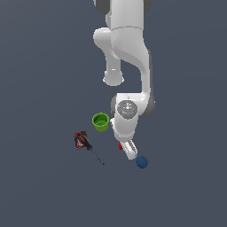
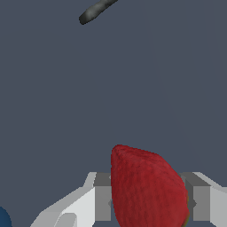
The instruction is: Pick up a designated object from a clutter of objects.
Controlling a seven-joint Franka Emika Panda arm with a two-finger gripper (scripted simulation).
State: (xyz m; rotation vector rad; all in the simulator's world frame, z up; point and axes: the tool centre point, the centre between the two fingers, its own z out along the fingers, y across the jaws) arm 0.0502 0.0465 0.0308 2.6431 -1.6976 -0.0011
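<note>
The designated red strawberry-like lump [image 2: 148,188] fills the space between my gripper's two fingers in the wrist view and touches the grey pads [image 2: 103,201] on both sides. In the exterior view only a sliver of the lump [image 1: 120,145] shows beside my gripper [image 1: 125,148], which is low over the floor. My gripper [image 2: 150,201] is shut on the lump. Whether the lump is off the floor cannot be told.
The green cup [image 1: 100,122] stands to the exterior view's left of the wrist. The blue ball [image 1: 142,162] lies just past the fingers and peeks into the wrist view [image 2: 2,219]. The dark red-black tool [image 1: 81,140] lies further left; its thin shaft [image 2: 95,11] shows ahead.
</note>
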